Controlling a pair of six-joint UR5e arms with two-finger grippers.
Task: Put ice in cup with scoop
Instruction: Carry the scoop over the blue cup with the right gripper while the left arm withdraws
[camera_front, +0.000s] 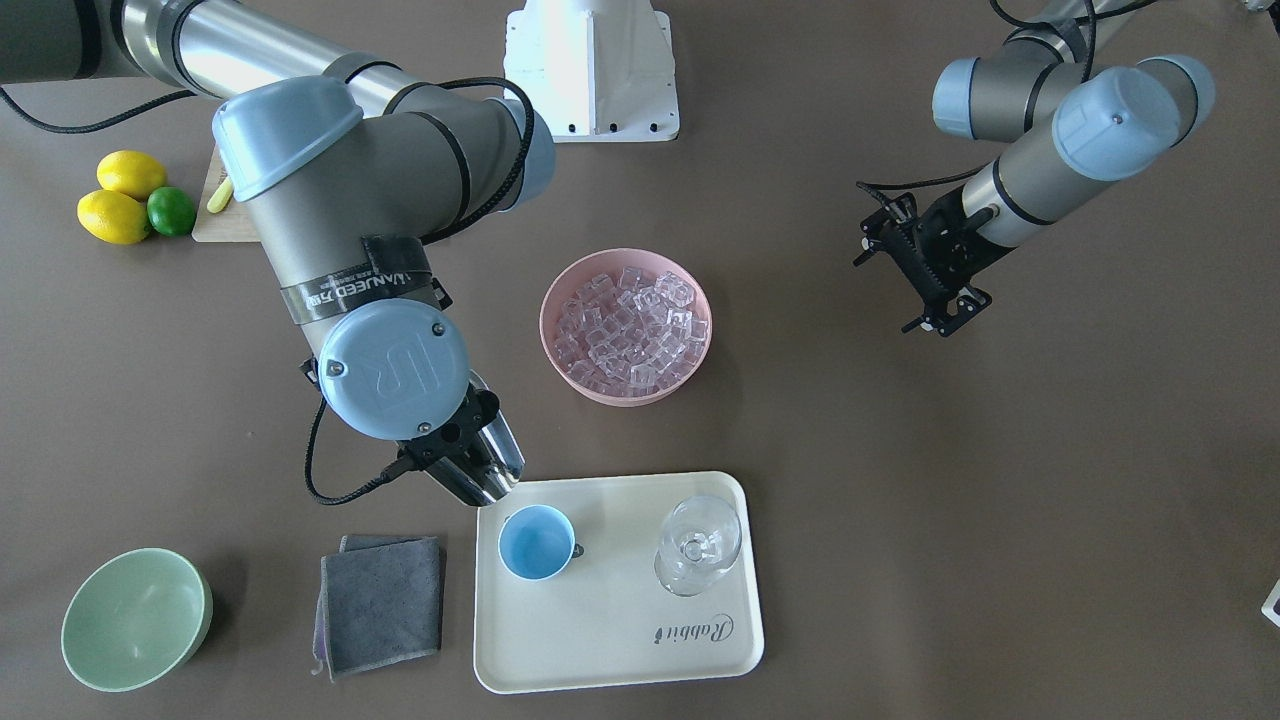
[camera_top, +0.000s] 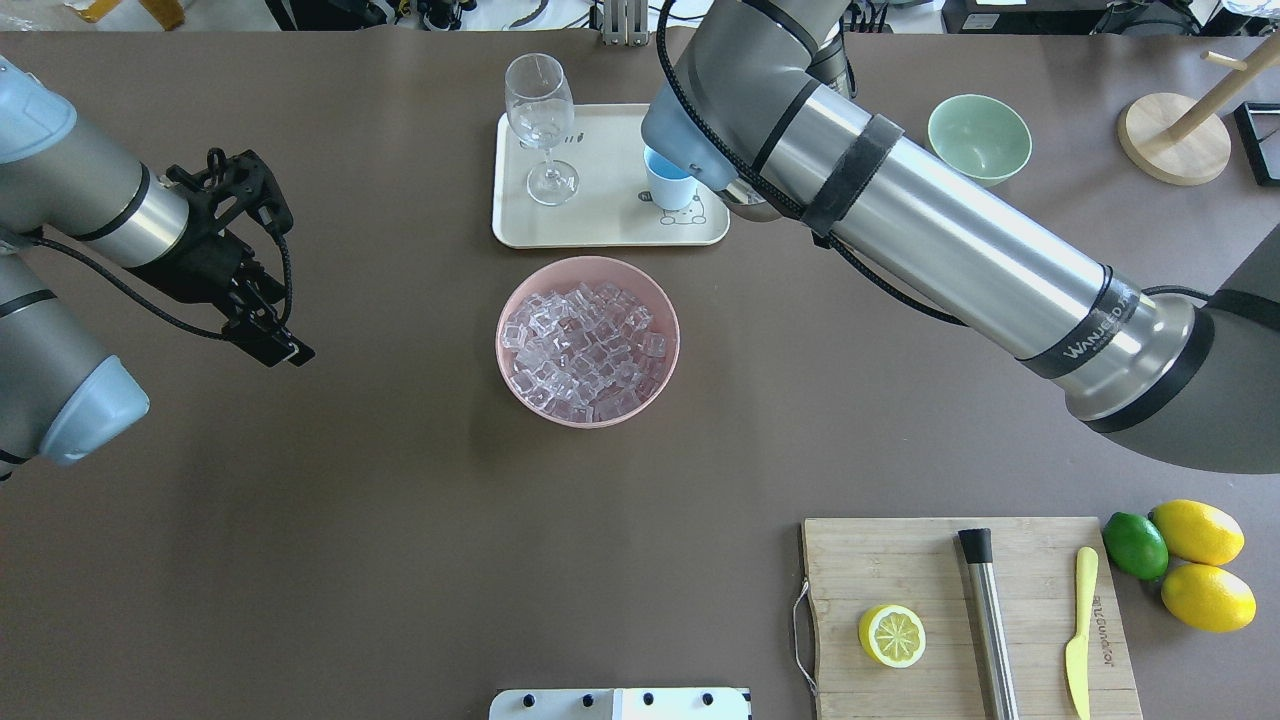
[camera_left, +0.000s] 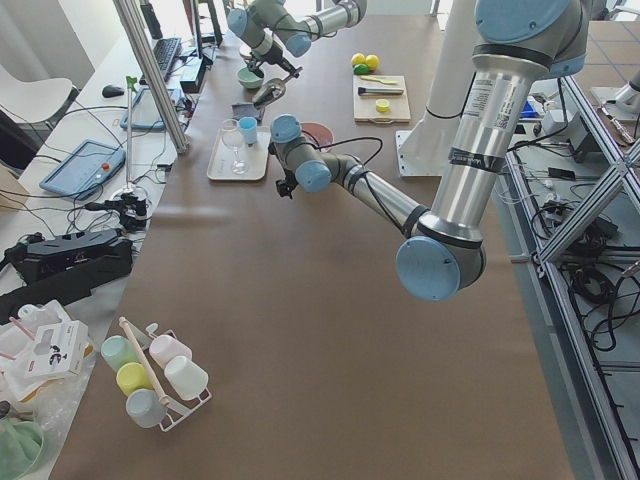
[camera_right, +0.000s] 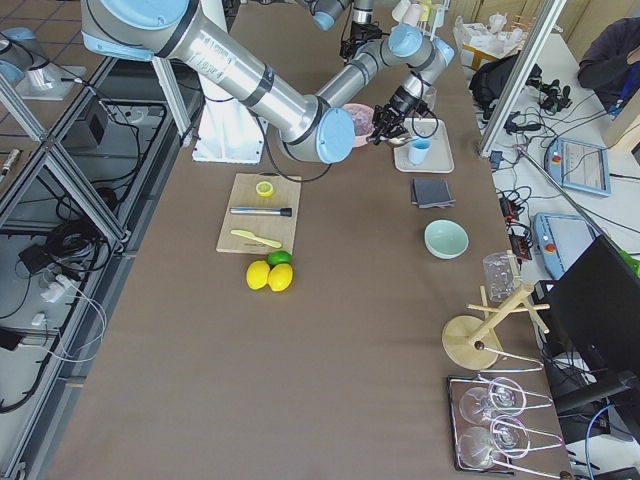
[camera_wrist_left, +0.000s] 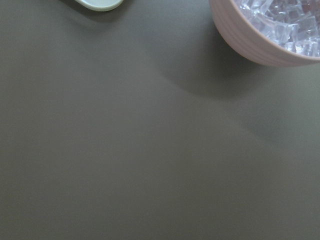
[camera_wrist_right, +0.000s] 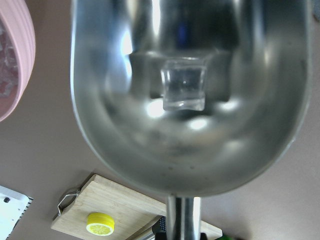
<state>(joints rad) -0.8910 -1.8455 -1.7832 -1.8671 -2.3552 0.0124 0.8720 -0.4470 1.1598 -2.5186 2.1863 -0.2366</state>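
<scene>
One ice cube (camera_wrist_right: 184, 90) lies in the single scoop (camera_wrist_right: 125, 145), a thing only the right wrist view shows. The right pincer (camera_front: 458, 447) clamps the scoop's handle beside the one cup (camera_front: 537, 541) on the tray (camera_front: 620, 640). Many cubes (camera_front: 628, 320) fill the pink bowl (camera_front: 549, 300). The left pincer (camera_front: 958, 308) hovers over the desk (camera_front: 900, 500); its jaws are apart.

Two whole yellow lemons (camera_top: 1197, 531), one green lime (camera_top: 1135, 545), one light-blue cup (camera_front: 537, 541), one clear stemmed glass (camera_front: 698, 545), one shiny steel scoop (camera_wrist_right: 115, 130).

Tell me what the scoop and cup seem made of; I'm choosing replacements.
The scoop looks like polished steel: mirror-like reflections fill its trough. The cup looks like matte light-blue plastic or ceramic; its even, dull surface leaves that open.
</scene>
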